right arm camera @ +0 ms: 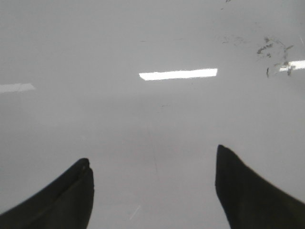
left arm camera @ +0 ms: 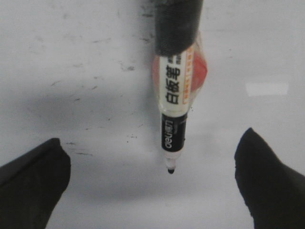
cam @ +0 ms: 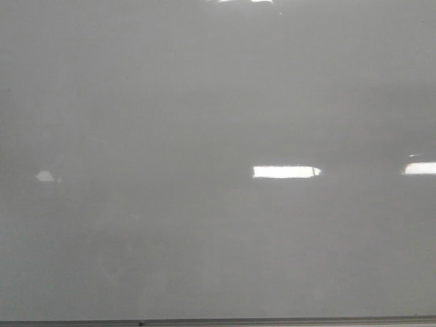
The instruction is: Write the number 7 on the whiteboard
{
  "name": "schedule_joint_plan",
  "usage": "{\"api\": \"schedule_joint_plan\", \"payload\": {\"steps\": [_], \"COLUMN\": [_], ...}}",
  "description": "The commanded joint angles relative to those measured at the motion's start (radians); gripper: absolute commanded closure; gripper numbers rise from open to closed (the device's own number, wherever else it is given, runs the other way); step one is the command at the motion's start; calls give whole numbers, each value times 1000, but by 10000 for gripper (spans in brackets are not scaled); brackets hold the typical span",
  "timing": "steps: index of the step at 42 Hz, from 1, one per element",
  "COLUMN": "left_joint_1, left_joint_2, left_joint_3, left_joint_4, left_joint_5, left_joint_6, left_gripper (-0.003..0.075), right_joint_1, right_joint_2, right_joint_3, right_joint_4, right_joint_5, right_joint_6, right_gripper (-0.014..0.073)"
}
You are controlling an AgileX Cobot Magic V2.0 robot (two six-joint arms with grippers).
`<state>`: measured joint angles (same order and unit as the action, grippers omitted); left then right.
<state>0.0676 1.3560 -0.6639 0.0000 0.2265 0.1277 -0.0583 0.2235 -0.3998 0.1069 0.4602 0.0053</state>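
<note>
Currently: whiteboard [cam: 218, 136] blank, no 7 drawn. Marker [left arm camera: 175, 119] fixed on left wrist, tip aimed boardward for writing. Left end effector [left arm camera: 152, 191] and right end effector [right arm camera: 152, 191] both spread, empty.

whiteboard [cam: 204, 102] fills front view: glossy pale grey, blank, thin metal edge strip along bottom.

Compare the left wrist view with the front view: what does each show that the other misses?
Only the left wrist view shows the whiteboard marker, uncapped, tip pointing at the board, fixed on a black mount, plus the left gripper with fingers spread wide and faint old smudges. Only the front view shows the grey metal edge strip along the bottom. Both show the glossy whiteboard with light reflections, and no 7 drawn.
</note>
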Motion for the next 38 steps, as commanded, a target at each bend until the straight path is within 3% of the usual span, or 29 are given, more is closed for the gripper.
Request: {"api": "schedule_joint_plan", "payload": {"steps": [1, 7, 20, 31, 38], "left_joint_1": [-16, -22, -22, -22, -22], "left_joint_2": [15, 35, 38, 79, 79], "left_joint_3": [-31, -31, -31, -31, -31], "left_joint_4": [0, 0, 0, -14, -14], "left_joint_5": [-139, -202, -245, -248, -247], "left_joint_6": [-10, -10, -10, -10, -10], "left_gripper": [52, 112, 461, 547, 652], "right_joint_1": [-3, -3, -3, -3, -3], "right_joint_2": [20, 20, 20, 20, 20], "right_joint_3": [-36, -36, -36, -36, -36], "right_joint_4": [-9, -9, -9, -9, -9], "right_joint_5": [-78, -78, -78, -78, -78], "right_joint_6": [-5, -5, -5, -5, -5], "right_gripper": [39, 39, 39, 39, 39]}}
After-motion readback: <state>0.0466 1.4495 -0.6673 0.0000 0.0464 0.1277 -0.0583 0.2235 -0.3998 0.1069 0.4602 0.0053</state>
